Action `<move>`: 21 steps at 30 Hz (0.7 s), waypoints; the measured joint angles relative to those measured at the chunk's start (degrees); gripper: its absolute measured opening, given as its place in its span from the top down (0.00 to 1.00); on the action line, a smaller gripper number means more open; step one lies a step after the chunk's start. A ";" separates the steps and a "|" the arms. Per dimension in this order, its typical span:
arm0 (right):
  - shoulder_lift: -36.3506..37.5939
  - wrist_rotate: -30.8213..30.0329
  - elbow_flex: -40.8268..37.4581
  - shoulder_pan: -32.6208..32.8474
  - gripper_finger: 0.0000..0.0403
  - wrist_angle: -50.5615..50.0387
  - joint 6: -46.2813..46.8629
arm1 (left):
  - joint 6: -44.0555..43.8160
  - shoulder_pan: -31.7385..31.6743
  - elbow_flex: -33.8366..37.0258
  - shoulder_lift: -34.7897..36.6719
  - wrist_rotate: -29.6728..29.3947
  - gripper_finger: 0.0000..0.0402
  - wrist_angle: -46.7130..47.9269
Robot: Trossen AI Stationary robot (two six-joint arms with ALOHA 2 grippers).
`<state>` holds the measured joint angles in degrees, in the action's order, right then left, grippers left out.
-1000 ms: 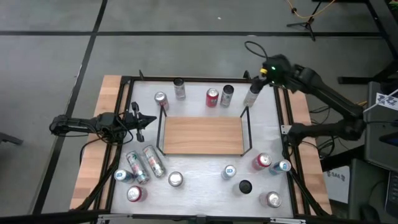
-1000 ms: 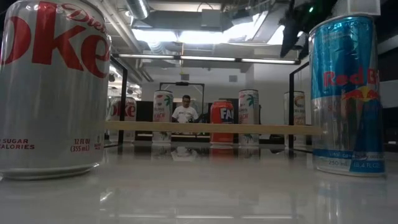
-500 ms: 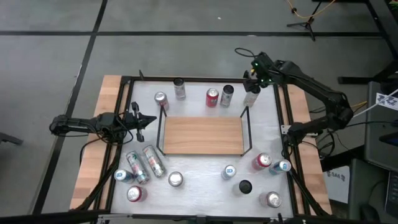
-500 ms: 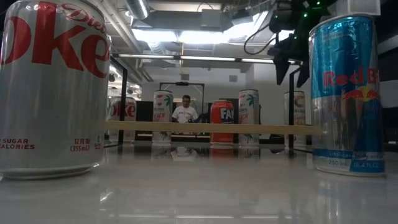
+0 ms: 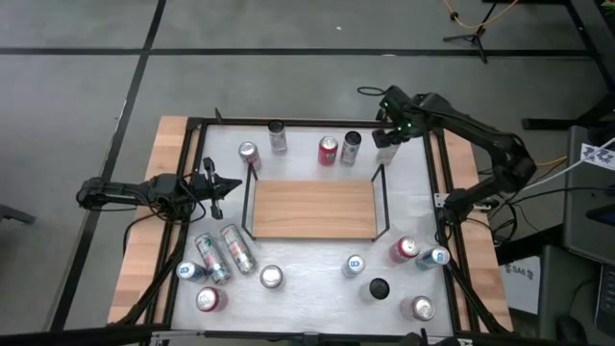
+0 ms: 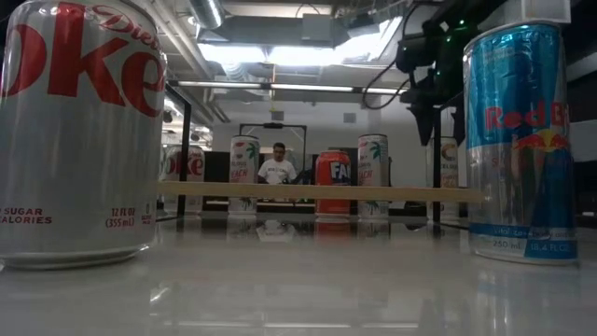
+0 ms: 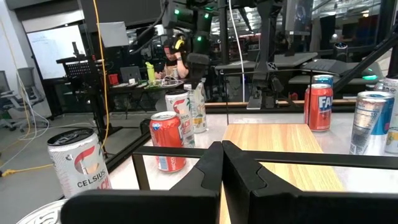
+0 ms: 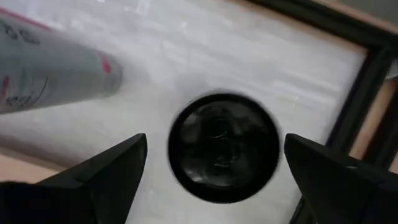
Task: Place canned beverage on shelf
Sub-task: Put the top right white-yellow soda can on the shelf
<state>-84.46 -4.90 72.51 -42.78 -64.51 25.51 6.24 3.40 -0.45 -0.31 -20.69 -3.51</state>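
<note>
- Right gripper (image 5: 386, 140): over the table's far right corner, about 1 o'clock from the shelf centre in the high view. Fingers spread wide, nothing between them.
- Right wrist view: one dark finger (image 8: 109, 171) on each side of a dark-topped round can (image 8: 223, 147) seen end-on from straight above; no contact visible.
- Same can, a tall pale slim canned beverage (image 5: 386, 153), stands upright on the white tabletop (image 5: 317, 274), just outside the shelf's far right rail post.
- A second pale can with red print (image 8: 53, 70) lies at the edge of the right wrist view.
- Shelf, a light-brown rectangular wooden board with thin black end rails (image 5: 314, 209): table centre, its top bare.
- Red can (image 5: 328, 150) and grey slim can (image 5: 351, 147) stand at 12 o'clock of the shelf.
- Left gripper (image 5: 213, 183): at 9 o'clock of the shelf, near its left rail, clenched, holding nothing.
- Low view: a silver Diet Coke can (image 6: 79, 131) and a blue Red Bull can (image 6: 518, 140) in the foreground.
</note>
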 joint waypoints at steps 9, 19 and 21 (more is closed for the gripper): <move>-3.37 1.60 0.00 0.01 0.07 -0.08 -0.02 | 0.00 0.00 -0.01 0.00 0.00 1.00 0.01; -3.57 1.52 0.00 0.00 0.28 -0.15 -0.03 | 0.00 -0.02 -0.02 0.00 0.00 1.00 0.00; -3.57 1.52 0.02 0.00 0.34 -0.11 -0.04 | 0.00 0.00 -0.02 0.00 0.00 1.00 0.00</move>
<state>-88.03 -3.38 72.53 -42.78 -64.62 25.47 6.24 3.39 -0.47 -0.31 -20.69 -3.51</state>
